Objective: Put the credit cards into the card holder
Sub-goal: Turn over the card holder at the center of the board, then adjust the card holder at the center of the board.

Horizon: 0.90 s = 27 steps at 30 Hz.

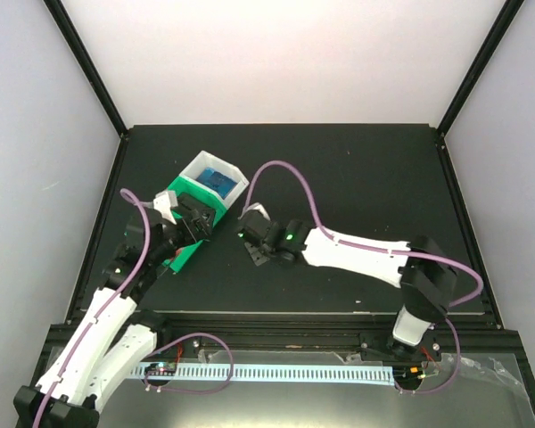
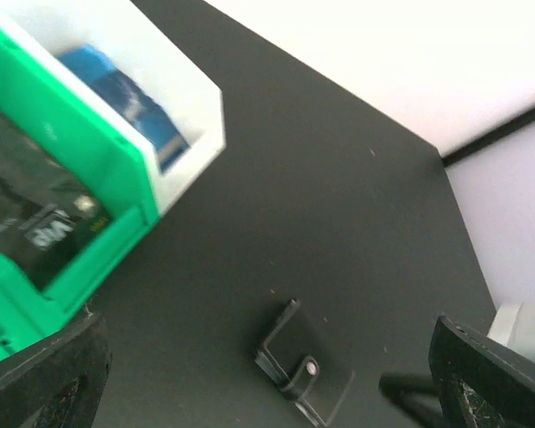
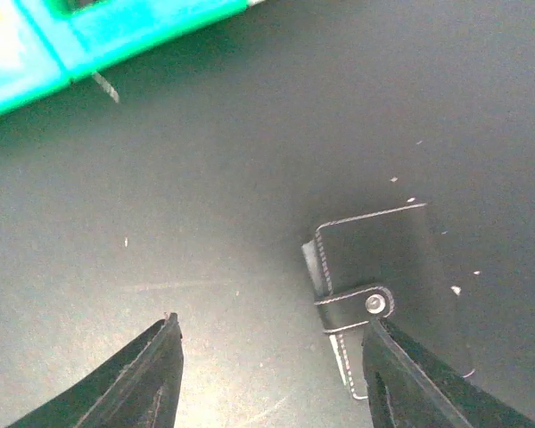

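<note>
Wallet lies closed and flat on the table, snap strap done up, just right of the green tray and white tray. Right gripper hangs low over it with jaws spread and nothing pinched, one finger overlapping the wallet's near edge. Left gripper sits over the green tray, jaws spread wide and empty; a blue card lies in the white tray, a dark card in the green one.
</note>
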### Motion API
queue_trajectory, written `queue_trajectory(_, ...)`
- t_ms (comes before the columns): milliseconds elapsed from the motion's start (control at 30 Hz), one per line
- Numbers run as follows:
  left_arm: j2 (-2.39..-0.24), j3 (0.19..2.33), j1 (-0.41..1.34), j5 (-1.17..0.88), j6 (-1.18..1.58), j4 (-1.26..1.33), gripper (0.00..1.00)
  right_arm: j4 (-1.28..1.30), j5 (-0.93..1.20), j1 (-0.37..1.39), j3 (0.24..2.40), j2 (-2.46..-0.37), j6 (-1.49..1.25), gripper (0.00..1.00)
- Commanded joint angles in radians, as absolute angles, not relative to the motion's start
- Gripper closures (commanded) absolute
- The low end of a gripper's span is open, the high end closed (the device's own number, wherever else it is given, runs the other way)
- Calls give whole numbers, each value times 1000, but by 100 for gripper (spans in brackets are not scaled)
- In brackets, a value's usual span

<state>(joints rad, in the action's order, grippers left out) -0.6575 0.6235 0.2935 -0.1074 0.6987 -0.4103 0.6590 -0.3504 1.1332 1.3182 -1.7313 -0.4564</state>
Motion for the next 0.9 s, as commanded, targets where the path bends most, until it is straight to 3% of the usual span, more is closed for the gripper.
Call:
queue_trajectory(0, -747, 603, 299, -380, 598, -298, 1, 573, -257, 1033, 1227, -1641, -587, 43)
queue_trajectory(200, -1020, 675, 461, -373, 522, -207, 1, 420, -67, 879, 892, -1457, -707, 41)
queue_trajectory(400, -1357, 842, 542, -345, 482, -234, 7, 309, 158, 787, 761, -1478, -735, 44)
queue_trajectory(867, -1643, 929, 557, -388, 458, -199, 38, 220, 124, 718, 789, -1623, -721, 75)
